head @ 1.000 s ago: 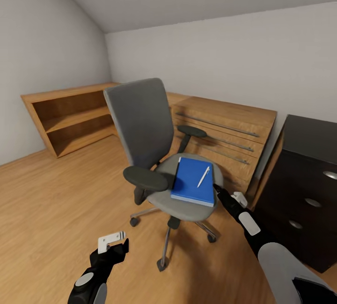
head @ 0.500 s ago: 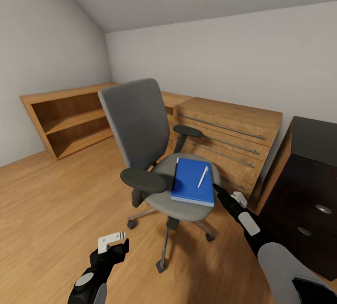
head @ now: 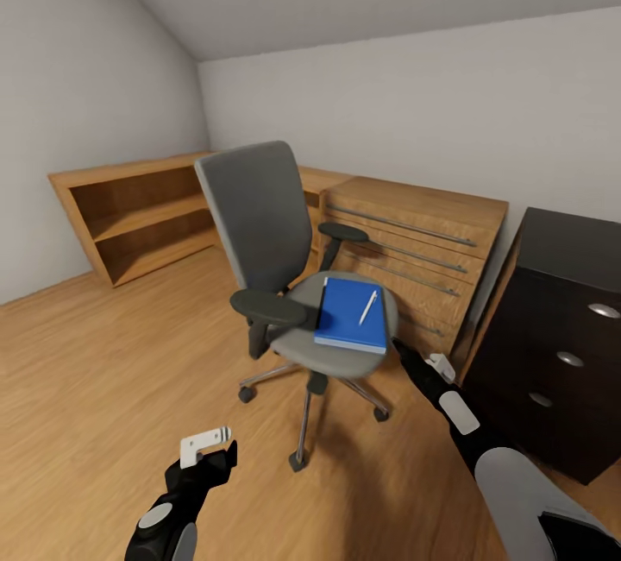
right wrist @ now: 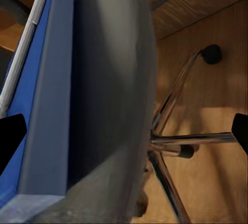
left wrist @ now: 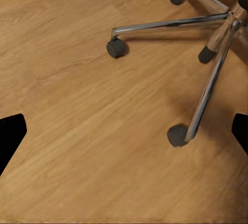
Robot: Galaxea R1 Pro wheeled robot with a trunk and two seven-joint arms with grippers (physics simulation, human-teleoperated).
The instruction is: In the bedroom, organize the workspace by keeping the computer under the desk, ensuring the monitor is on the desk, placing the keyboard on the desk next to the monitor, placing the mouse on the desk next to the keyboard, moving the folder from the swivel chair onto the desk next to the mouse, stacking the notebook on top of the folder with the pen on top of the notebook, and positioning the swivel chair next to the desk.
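Even, soft light; wide-angle edge distortion.

The desk [head: 565, 285] is cut off by the head view's right edge. The folder [head: 351, 314] hides whatever lies beneath it on the swivel chair [head: 293, 285]. The right gripper's [head: 399, 347] fingertips are too dark to separate.

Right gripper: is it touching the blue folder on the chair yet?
Cannot tell. In the head view the right gripper ends at the swivel chair seat's edge just below the folder; no gap or contact shows plainly.

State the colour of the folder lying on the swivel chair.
Bright blue. The folder shows best in the head view, flat on the swivel chair seat.
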